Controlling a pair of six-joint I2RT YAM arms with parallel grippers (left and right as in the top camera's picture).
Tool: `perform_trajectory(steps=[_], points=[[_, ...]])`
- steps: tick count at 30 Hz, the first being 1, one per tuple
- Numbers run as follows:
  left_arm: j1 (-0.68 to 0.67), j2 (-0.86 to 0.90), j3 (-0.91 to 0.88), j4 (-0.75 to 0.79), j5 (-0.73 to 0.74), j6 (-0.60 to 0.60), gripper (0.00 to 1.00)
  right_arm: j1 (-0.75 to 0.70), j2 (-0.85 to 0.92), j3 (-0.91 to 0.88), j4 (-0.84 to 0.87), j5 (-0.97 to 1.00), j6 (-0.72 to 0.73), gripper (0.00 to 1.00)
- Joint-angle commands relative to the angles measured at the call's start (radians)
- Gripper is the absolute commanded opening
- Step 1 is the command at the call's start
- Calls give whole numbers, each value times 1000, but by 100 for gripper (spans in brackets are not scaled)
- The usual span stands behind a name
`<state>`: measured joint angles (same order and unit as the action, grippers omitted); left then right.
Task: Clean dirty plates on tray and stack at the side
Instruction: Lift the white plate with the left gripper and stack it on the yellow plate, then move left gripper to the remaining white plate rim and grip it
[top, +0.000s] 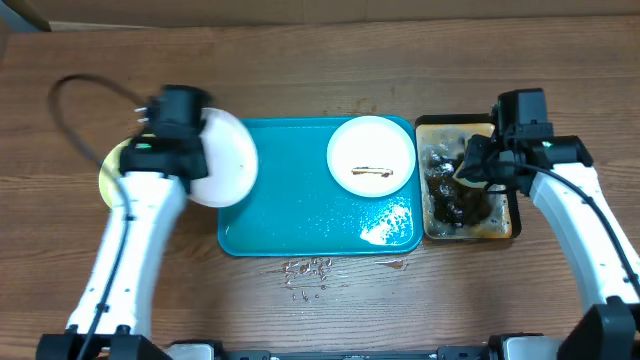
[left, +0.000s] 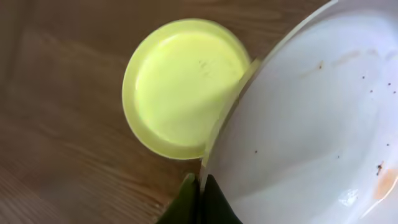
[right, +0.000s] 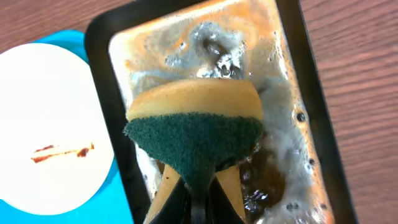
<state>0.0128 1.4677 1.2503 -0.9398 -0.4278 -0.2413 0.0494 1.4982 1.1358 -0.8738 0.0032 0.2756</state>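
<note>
left arm (top: 130, 240): we stretch it forward | left gripper (left: 200, 186): closed on the rim of a white plate (left: 311, 124) | right arm (top: 590, 230): we stretch it forward, wrist turned inward | right gripper (right: 196, 194): closed, pinching a sponge (right: 196, 130)

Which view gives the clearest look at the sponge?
Right wrist: the sponge sits large and centred, green scouring face and yellow body, pinched over the black tray. Overhead shows only a yellowish sliver; left wrist shows none of it.
</note>
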Motion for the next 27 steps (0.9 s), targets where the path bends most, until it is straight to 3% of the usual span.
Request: perform_trajectory(steps=[1,9,22,23,25,27], points=[[163,-14,22,7,196,-17,4,5,-5,17,-18,-4,-19,4],[447,40,22,78,246,-22,4,5,-5,16,-38,-5,-18,4],[505,155,23,120,216,-31,4,5,-5,16,-58,-5,-19,4],[505,155,23,122,217,-31,9,5,-5,16,-59,-5,-19,4],[504,155,23,125,234,-32,50,5,-5,16,-60,-5,-19,4],[504,153,23,125,296,-32,65,5,-5,16,-60,-5,-19,4]])
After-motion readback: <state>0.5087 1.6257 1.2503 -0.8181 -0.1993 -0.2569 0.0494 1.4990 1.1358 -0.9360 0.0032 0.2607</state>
